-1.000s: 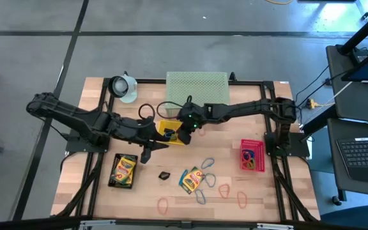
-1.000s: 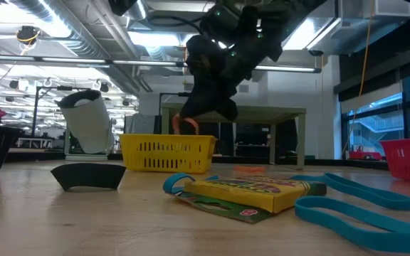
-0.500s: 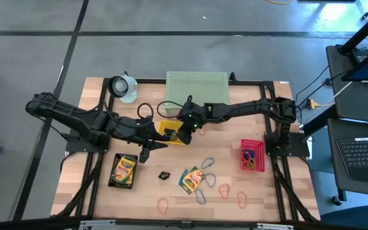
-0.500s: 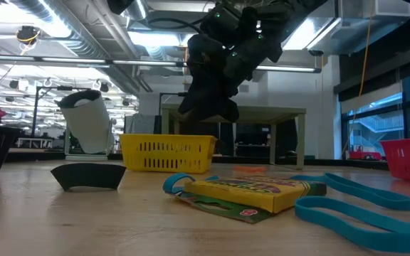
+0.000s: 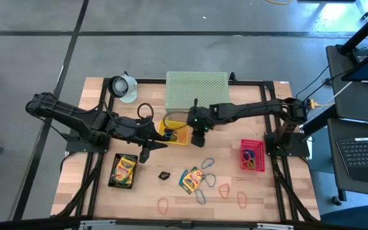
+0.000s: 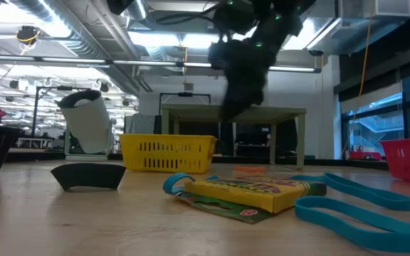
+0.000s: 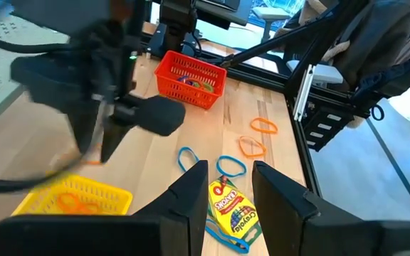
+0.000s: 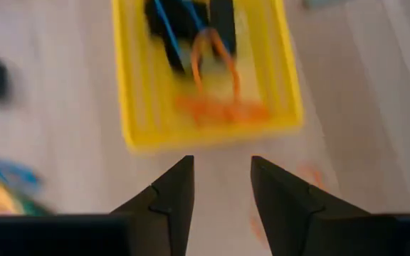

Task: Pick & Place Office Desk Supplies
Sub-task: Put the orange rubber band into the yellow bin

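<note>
The right gripper [image 8: 222, 186] hangs with its 2 fingers apart and empty, the yellow tray [image 8: 135, 107] just ahead of them holding orange loops [image 8: 218, 84]. The left gripper [image 7: 228, 186] has its fingers apart too; a crayon box [image 7: 233, 216] lies on the counter [image 7: 155, 139] just beyond them.

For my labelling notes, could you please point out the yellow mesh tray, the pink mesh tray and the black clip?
yellow mesh tray [image 5: 179, 138]: high view, front rim.
pink mesh tray [image 5: 252, 144]: high view, top rim.
black clip [image 5: 164, 175]: high view, its middle.
</note>
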